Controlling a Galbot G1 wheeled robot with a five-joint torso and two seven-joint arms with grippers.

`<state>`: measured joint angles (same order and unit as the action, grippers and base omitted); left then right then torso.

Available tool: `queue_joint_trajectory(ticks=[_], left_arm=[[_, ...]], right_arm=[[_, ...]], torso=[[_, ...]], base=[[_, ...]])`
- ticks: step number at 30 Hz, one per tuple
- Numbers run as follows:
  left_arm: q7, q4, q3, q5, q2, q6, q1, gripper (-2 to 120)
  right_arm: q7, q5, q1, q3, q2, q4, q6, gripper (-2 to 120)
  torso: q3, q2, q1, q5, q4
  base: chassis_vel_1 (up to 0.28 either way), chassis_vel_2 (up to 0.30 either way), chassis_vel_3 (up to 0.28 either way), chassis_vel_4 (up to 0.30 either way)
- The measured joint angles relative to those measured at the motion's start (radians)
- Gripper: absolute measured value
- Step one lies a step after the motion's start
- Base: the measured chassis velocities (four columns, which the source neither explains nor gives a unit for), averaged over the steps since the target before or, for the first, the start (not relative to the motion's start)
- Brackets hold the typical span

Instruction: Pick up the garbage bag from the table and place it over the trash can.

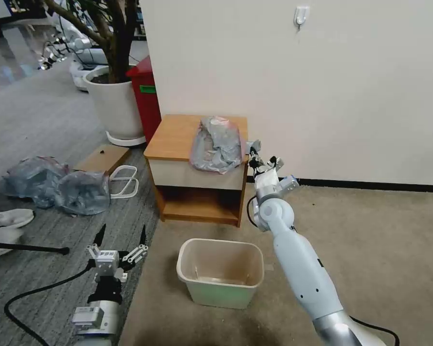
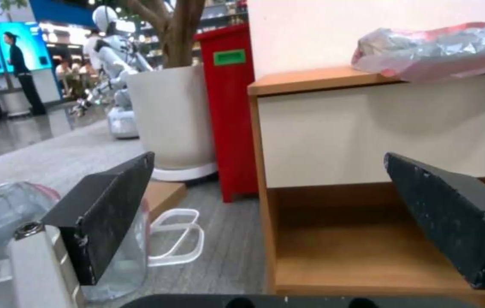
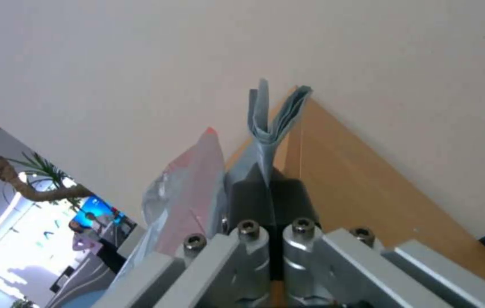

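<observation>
Pinching a corner of the garbage bag (image 1: 216, 144), the right tool (image 1: 255, 156) sits near the middle of the head view, at the right edge of the counter (image 1: 173, 137). Its two fingers are pressed tight together with a thin fold of grey plastic sticking out between them, seen close in the right wrist view (image 3: 268, 124). The rest of the bag lies in a crumpled heap on the counter top, hanging a little over the front edge above the white drawer. A pink band shows along the bag in the left wrist view (image 2: 442, 49).

The trash can (image 1: 220, 278) stands on the carpet in the lower middle of the frame, in front of the counter and apart from it.

The left tool (image 1: 120, 238) hangs low in the lower left of the frame, over the grey floor. Its two black fingers (image 2: 111, 209) are spread wide with nothing between them.

Two bulging grey bags (image 1: 57, 185) lie on the floor at the left.
</observation>
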<state>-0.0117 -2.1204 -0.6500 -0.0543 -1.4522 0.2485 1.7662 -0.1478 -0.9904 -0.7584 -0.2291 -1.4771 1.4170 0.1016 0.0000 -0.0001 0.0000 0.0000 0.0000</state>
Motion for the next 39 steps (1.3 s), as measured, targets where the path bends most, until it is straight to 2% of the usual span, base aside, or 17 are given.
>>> queue_joint_trajectory(ticks=[2, 6, 7, 11, 12, 16, 21, 22, 26, 39], left_arm=[[0.000, 0.001, 0.001, 0.000, 0.000, 0.000, 0.000, 100], [0.000, 0.006, 0.008, 0.006, -0.002, 0.000, -0.004, 100], [0.000, 0.006, 0.008, 0.006, -0.002, 0.000, -0.004, 100], [0.001, 0.016, 0.017, 0.024, -0.005, 0.000, -0.013, 100], [0.001, 0.016, 0.017, 0.024, -0.005, 0.000, -0.013, 100], [0.001, 0.016, 0.021, 0.025, -0.004, -0.003, -0.019, 100], [0.002, 0.016, 0.019, 0.025, -0.003, -0.004, -0.018, 100], [0.002, 0.016, 0.019, 0.025, -0.003, -0.004, -0.018, 100], [0.002, 0.014, 0.018, 0.025, -0.007, -0.005, -0.017, 100], [0.002, 0.008, 0.031, 0.026, -0.017, -0.008, -0.028, 100]], right_arm=[[-0.012, 0.000, -0.005, 0.005, 0.003, 0.013, 0.001, 0], [-0.119, 0.003, -0.064, 0.050, 0.029, 0.143, -0.001, 0], [-0.119, 0.003, -0.064, 0.050, 0.029, 0.143, -0.001, 0], [-0.259, 0.029, -0.171, 0.128, 0.066, 0.333, -0.037, 0], [-0.259, 0.029, -0.171, 0.128, 0.066, 0.333, -0.037, 0], [-0.405, 0.116, -0.346, 0.258, 0.133, 0.503, -0.083, 0], [-0.492, 0.199, -0.495, 0.348, 0.170, 0.612, -0.095, 0], [-0.492, 0.199, -0.495, 0.348, 0.170, 0.612, -0.095, 0], [-0.538, 0.316, -0.657, 0.418, 0.193, 0.673, -0.102, 0], [-0.552, 0.365, -0.711, 0.399, 0.206, 0.679, -0.120, 0]], torso=[[0.000, 0.000, 0.000, -0.0001, 0.0000], [0.000, 0.000, 0.000, 0.0000, 0.0001], [0.000, 0.000, 0.000, 0.0000, 0.0001], [0.000, 0.000, 0.000, -0.0001, 0.0001], [0.000, 0.000, 0.000, -0.0001, 0.0001], [0.000, 0.000, 0.000, -0.0002, 0.0002], [0.000, 0.000, 0.000, -0.0001, -0.0002], [0.000, 0.000, 0.000, -0.0001, -0.0002], [0.000, 0.000, 0.000, 0.0001, -0.0002], [0.000, 0.000, 0.000, 0.0000, 0.0000]], base=[[0.000, 0.000, 0.000, 0.000], [0.000, 0.000, 0.000, 0.000], [0.000, 0.000, 0.000, 0.000], [0.000, 0.000, 0.000, 0.000], [0.000, 0.000, 0.000, 0.000], [0.000, 0.000, 0.000, 0.000], [0.000, 0.000, 0.000, 0.000], [0.000, 0.000, 0.000, 0.000], [0.000, 0.000, 0.000, 0.000], [0.000, 0.000, 0.000, 0.000]])
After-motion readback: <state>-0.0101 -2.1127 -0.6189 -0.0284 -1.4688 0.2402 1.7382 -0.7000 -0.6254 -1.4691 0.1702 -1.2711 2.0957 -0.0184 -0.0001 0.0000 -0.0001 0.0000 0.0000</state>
